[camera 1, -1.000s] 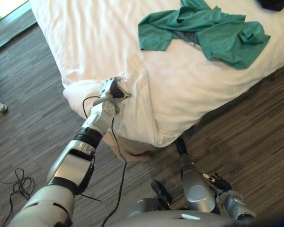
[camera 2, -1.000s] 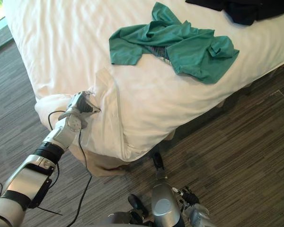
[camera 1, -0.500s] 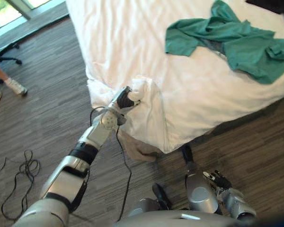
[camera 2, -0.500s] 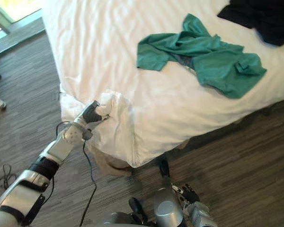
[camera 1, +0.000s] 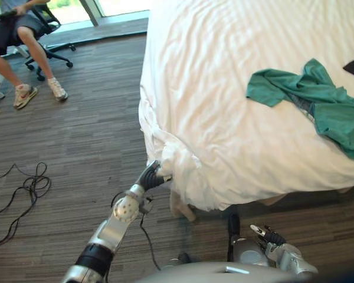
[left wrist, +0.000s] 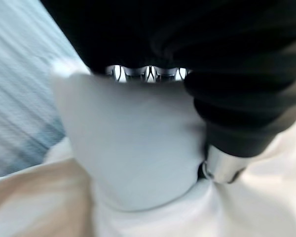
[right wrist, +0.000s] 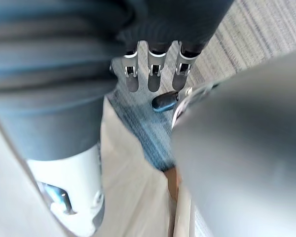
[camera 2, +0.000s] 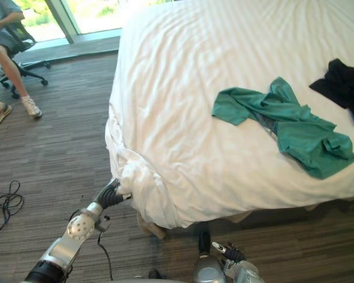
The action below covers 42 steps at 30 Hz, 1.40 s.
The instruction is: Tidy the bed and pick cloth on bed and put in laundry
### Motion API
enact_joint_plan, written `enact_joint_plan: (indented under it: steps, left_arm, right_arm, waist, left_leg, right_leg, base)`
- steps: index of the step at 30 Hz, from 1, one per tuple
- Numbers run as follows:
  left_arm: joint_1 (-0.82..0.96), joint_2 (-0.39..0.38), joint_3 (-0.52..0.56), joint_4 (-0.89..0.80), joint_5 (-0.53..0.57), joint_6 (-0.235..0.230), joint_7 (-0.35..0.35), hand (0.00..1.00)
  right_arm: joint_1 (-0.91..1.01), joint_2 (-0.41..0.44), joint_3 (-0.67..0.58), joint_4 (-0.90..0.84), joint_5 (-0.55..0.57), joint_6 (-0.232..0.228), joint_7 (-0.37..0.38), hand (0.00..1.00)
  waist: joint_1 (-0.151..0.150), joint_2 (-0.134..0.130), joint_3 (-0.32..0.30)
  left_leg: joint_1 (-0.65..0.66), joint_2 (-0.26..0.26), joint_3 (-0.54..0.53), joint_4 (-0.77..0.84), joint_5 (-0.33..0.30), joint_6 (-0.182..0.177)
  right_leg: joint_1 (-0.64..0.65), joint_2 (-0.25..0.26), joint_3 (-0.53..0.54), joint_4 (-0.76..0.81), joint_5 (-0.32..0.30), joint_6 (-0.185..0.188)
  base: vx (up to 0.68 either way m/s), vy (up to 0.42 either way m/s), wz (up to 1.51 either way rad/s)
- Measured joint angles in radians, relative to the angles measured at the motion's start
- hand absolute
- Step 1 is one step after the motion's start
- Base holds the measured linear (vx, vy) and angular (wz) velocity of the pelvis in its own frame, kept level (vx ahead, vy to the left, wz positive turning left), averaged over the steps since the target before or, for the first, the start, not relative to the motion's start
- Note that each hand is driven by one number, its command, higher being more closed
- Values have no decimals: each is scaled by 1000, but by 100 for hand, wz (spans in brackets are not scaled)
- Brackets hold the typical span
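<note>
My left hand (camera 1: pixel 152 176) is at the bed (camera 1: pixel 224 65) corner, lower centre of the left eye view. Its fingers (left wrist: pixel 148 73) and thumb are curled tight round a bunch of white sheet (camera 1: pixel 186 177). My right hand (camera 1: pixel 271 237) hangs low at the bottom right, fingers (right wrist: pixel 157 74) loose and straight, holding nothing.

The green cloth (camera 1: pixel 324 109) I'm meant to collect lies crumpled on the bed at the right of the frame, well apart from both hands. A black cloth (camera 2: pixel 342 88) sits just beyond it at the right edge.

My main worry is the sheet. It is gathered into a thick wad at the corner, and if I pull down or outward with this grip I could drag the whole cover off the mattress. That would rumple what is now smooth and might slide the green cloth toward the edge. If I let go carelessly, the wad probably flops loose and leaves the corner untidy. Some tan fabric (camera 1: pixel 180 206) shows beneath the corner, and I might snag it along with the sheet.

A person (camera 1: pixel 23 41) sits on a chair (camera 1: pixel 53 29) at the upper left, feet on the floor (camera 1: pixel 88 118). They are clear of my arm now, but I'd mind them if I step that way. The bed's near edge stands between me and the green cloth, so I judge I'd have to move round to the right to reach it.
</note>
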Motion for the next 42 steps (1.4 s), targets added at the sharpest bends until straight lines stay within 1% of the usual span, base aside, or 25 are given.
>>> enact_joint_plan:
  steps: [1,2,3,5,6,7,10,11,12,14,15,16,17,18,20,24,27,29,30,32,35,37,38,39,42]
  left_arm:
    - [13,-2,1,27,8,7,6,0]
    - [24,-9,8,64,12,24,22,0]
    - [25,-16,16,89,12,30,26,0]
    - [28,-52,51,204,24,61,63,0]
    - [28,-59,60,231,35,64,71,0]
    - [28,-75,81,279,45,79,86,0]
    - [26,-106,145,392,65,94,119,0]
    - [26,-119,179,440,71,109,130,0]
    - [31,-129,237,538,74,150,134,0]
    - [51,-135,309,620,84,195,151,0]
    - [69,-142,348,646,104,226,151,0]
    - [75,-144,365,657,112,241,150,0]
    - [95,-150,400,666,120,267,145,0]
    - [108,-153,414,667,120,279,142,0]
    - [144,-161,456,678,114,304,113,0]
    - [154,-199,495,705,59,299,62,0]
    - [152,-247,493,706,31,286,42,0]
    - [133,-271,470,706,27,269,43,0]
    - [127,-273,459,706,22,265,43,0]
    - [105,-277,424,706,18,249,45,0]
    - [79,-274,396,703,-28,229,56,0]
    - [46,-273,373,697,-43,210,65,0]
    - [43,-271,363,694,-43,204,66,0]
    - [39,-266,341,690,-44,188,65,0]
    - [39,-256,321,685,-50,181,65,0]
  right_arm:
    - [5,1,-3,3,0,2,5,0]
    - [8,1,-8,9,0,2,16,0]
    - [8,1,-10,13,0,3,19,0]
    - [8,0,-37,26,0,3,27,0]
    - [8,0,-43,29,0,2,31,0]
    - [8,0,-50,38,-1,1,40,0]
    - [14,2,-77,59,-2,0,56,0]
    - [18,2,-84,63,-3,-1,57,0]
    - [22,4,-108,74,-8,-4,60,0]
    - [25,5,-140,80,-11,-6,61,0]
    - [33,4,-162,84,-11,-7,60,0]
    - [39,4,-169,86,-11,-9,60,0]
    - [46,5,-179,91,-11,-12,60,0]
    - [46,6,-180,94,-10,-14,60,0]
    - [46,10,-195,99,-9,-16,58,0]
    - [46,16,-200,99,1,-27,45,0]
    - [49,26,-223,104,40,-46,3,0]
    - [49,46,-235,104,87,-76,-53,0]
    - [48,49,-235,104,96,-84,-66,100]
    - [46,54,-235,95,135,-129,-133,100]
    - [46,53,-270,39,149,-179,-204,100]
    - [30,28,-321,-62,146,-220,-253,100]
    - [17,16,-337,-83,146,-229,-259,100]
    - [-20,-33,-362,-129,141,-243,-263,100]
    - [-90,-120,-385,-195,92,-248,-252,100]
  waist:
    - [12,-4,-7]
    - [15,-10,-13]
    - [15,-12,-16]
    - [18,-15,-18]
    - [19,-16,-18]
    - [18,-19,-20]
    - [18,-27,-24]
    - [18,-31,-26]
    - [20,-38,-31]
    - [26,-47,-35]
    - [40,-51,-38]
    - [43,-54,-40]
    - [51,-61,-44]
    - [54,-62,-44]
    - [63,-69,-49]
    - [67,-70,-50]
    - [67,-66,-50]
    - [65,-63,-51]
    - [65,-62,-51]
    - [67,-58,-53]
    - [64,-53,-55]
    - [62,-53,-55]
    - [62,-54,-55]
    - [62,-54,-55]
    - [63,-56,-56]
  left_leg:
    - [1,0,-4,0,-1,-1]
    - [1,0,-8,0,-1,-1]
    - [2,1,-10,0,-1,-1]
    - [15,4,-12,-1,-3,-4]
    - [18,4,-12,-1,-4,-5]
    - [21,5,-13,0,-4,-5]
    - [34,5,-13,0,-4,-5]
    - [39,5,-13,1,-3,-5]
    - [46,5,-13,4,-3,-5]
    - [48,5,-13,4,-3,-5]
    - [52,3,-13,4,-3,-5]
    - [53,3,-13,4,-3,-5]
    - [54,2,-15,6,-3,-5]
    - [55,2,-18,6,-3,-5]
    - [55,1,-25,5,-3,-5]
    - [57,2,-33,-1,-6,-9]
    - [56,12,-32,0,-10,-15]
    - [56,19,-26,0,-16,-26]
    - [56,21,-24,1,-17,-28]
    - [56,34,-4,2,-17,-27]
    - [57,38,3,6,-16,-31]
    - [58,40,12,13,-17,-32]
    - [58,39,16,15,-17,-32]
    - [64,35,21,16,-17,-32]
    - [69,29,22,17,-17,-32]
  right_leg:
    - [2,0,-2,0,-1,0]
    - [4,0,-7,0,-4,4]
    - [6,0,-9,0,-5,5]
    - [19,3,-13,0,-12,6]
    - [22,3,-13,0,-13,7]
    - [26,3,-14,0,-15,8]
    - [38,4,-14,0,-21,7]
    - [45,4,-14,0,-23,8]
    - [53,4,-14,0,-26,6]
    - [54,3,-14,0,-26,6]
    - [58,2,-14,0,-26,6]
    - [61,1,-14,0,-26,6]
    - [64,0,-18,0,-26,6]
    - [67,-1,-21,0,-26,6]
    - [69,-3,-24,0,-26,5]
    - [69,-3,-25,0,-24,4]
    - [68,1,-23,0,-23,1]
    - [64,6,-19,0,-24,1]
    - [63,9,-17,0,-24,0]
    - [53,22,2,0,-23,-5]
    - [50,32,6,0,-23,-6]
    - [50,35,8,0,-23,-6]
    - [51,35,9,0,-22,-6]
    - [52,34,21,0,-22,-6]
    - [53,33,31,0,-21,-4]
  base:
    - [15,6,8]
    - [19,5,9]
    - [27,3,9]
    - [15,1,2]
    - [0,0,0]
    - [0,0,0]
    - [0,0,0]
    - [0,0,0]
    - [0,0,0]
    - [0,0,0]
    - [0,0,0]
    - [-27,-3,5]
    - [-27,-5,8]
    - [-53,-12,11]
    - [-60,-19,9]
    - [-76,-33,1]
    - [-51,-42,-5]
    - [-20,-25,-7]
    - [-4,-17,-15]
    - [15,-33,-23]
    - [39,-3,-9]
    - [34,8,-9]
    - [13,14,-15]
    - [8,16,-15]
    - [0,12,-10]
